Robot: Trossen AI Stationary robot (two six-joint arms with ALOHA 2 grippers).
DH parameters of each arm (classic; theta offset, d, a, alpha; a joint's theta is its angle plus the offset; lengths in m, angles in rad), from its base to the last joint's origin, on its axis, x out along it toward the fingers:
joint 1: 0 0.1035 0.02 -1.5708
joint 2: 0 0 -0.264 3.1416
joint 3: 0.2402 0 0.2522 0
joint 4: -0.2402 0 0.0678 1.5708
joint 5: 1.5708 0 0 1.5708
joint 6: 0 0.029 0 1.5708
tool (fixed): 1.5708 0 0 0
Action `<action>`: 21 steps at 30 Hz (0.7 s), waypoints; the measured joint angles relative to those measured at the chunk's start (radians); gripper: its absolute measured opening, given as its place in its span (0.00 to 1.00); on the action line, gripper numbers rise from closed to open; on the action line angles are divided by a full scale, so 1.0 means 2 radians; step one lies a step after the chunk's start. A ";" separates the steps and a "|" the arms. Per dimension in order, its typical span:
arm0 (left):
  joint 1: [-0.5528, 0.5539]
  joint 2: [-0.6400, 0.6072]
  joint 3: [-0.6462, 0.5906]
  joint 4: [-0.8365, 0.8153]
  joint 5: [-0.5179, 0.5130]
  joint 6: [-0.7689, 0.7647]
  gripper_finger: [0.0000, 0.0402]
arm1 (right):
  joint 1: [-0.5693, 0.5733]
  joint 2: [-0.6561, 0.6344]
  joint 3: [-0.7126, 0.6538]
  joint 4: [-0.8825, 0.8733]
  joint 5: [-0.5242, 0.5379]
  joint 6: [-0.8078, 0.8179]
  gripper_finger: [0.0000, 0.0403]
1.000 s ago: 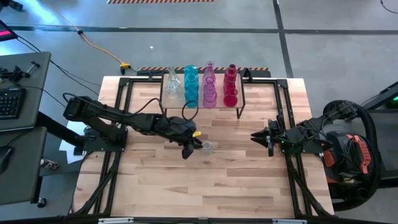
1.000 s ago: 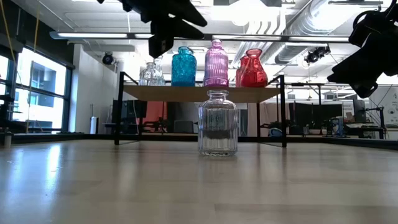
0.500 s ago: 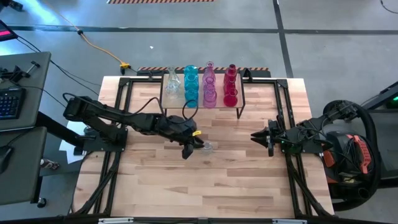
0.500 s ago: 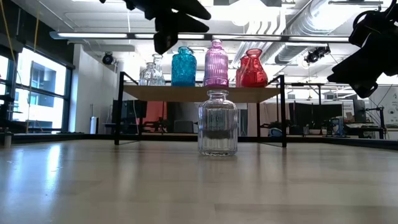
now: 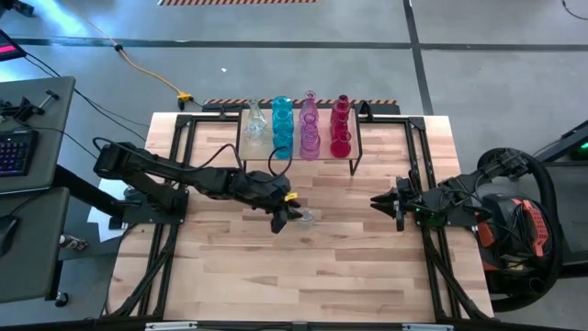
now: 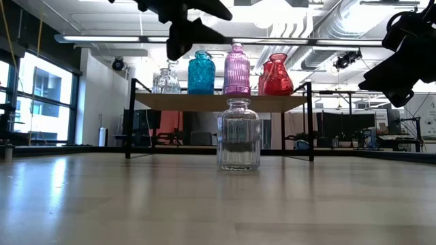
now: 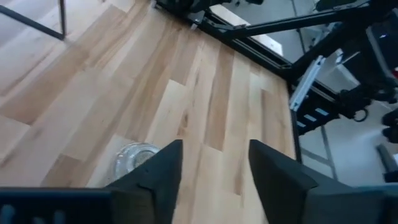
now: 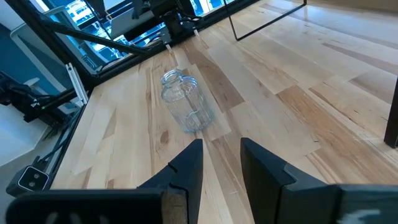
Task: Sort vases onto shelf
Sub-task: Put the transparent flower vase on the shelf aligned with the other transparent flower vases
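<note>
Tabletop bare but one clear vase [image 5: 308, 217] — left gripper [image 5: 287, 219] fingers parted above it.

My arms: matte black, jointed segments w/ black cables looped alongside. Left arm [image 5: 175, 175] has a small yellow tag near the wrist. Left tool [image 7: 211, 171]: two dark wedge fingers, flat inner faces. Right tool [image 8: 219, 167]: same black angular fingers. Right arm [image 5: 441, 202] shows a tiny green light on the wrist; black coil w/ orange part on the floor beyond the table.
</note>
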 joint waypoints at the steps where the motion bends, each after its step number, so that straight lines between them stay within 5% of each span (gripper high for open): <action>1: 0.000 0.002 0.000 0.000 -0.005 0.004 0.45 | 0.000 0.000 0.000 0.000 0.000 0.000 0.22; 8: -0.002 0.042 0.002 -0.001 -0.010 0.016 0.58 | 0.000 0.000 0.000 -0.001 0.000 0.000 0.22; 21: -0.003 0.096 0.002 0.034 -0.021 0.045 0.59 | 0.000 0.000 0.000 -0.008 0.000 0.000 0.22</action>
